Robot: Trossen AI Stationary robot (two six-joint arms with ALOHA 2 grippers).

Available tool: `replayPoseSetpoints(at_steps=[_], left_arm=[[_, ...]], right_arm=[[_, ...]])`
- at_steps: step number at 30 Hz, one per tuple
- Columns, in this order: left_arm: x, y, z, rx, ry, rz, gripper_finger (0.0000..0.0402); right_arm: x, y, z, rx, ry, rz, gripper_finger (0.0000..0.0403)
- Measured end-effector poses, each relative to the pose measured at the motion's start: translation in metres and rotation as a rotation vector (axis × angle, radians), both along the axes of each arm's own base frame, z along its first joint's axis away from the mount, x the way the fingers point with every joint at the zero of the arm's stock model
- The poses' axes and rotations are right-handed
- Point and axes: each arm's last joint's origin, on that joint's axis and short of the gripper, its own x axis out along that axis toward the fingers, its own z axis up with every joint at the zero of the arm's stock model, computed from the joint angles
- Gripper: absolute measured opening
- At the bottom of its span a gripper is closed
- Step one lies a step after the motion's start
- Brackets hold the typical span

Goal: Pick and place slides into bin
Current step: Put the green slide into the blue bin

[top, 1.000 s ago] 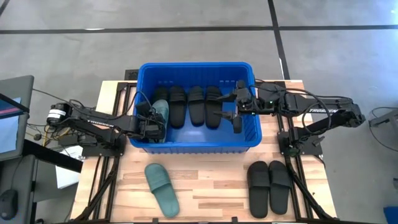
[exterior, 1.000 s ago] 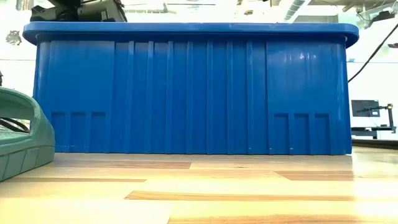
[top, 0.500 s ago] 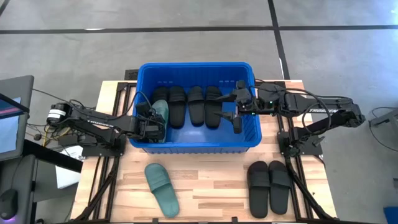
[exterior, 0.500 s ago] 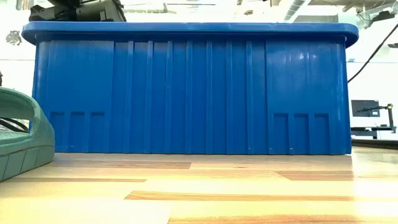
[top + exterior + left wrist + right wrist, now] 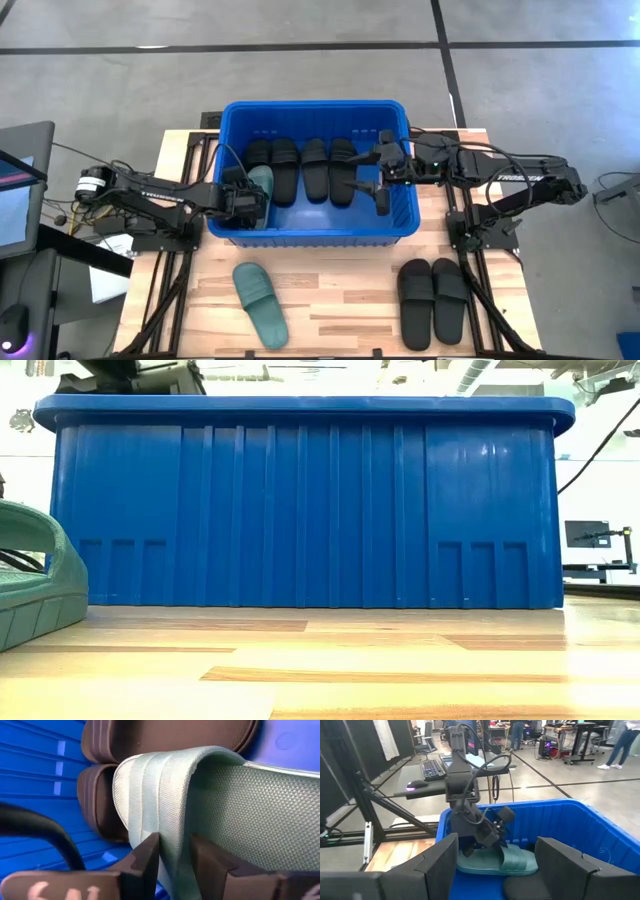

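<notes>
Left pincer [image 5: 172,852] opens around the strap edge of a sage green slide [image 5: 257,193] at the left end of the blue bin [image 5: 315,232]; right pincer [image 5: 381,178] hangs spread inside the bin's right end. Four black slides [image 5: 314,168] lie inside; a second green slide [image 5: 260,303] and a black pair [image 5: 433,298] rest on the wooden surface [image 5: 340,300]. Partial white lettering on the right arm [image 5: 515,176]; not legible.

right arm [image 5: 520,178] | white lettering, reads "TROSSEN" | left arm [image 5: 150,185] | lettering too small to read
</notes>
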Motion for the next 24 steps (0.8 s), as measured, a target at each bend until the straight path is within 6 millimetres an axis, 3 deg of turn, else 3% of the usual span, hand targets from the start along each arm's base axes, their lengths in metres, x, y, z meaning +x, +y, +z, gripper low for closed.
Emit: replayPoseSetpoints(at_steps=[11,24], left_arm=[[0.0,0.003,0.004,0.0,-0.001,-0.006,0.0112],[0.01,0.013,0.045,-0.034,-0.07,-0.041,0.0138]], right_arm=[[0.0,0.001,-0.001,0.008,0.008,0.002,0.0249],[-0.001,0.001,-0.003,0.009,0.029,0.002,0.0249]])
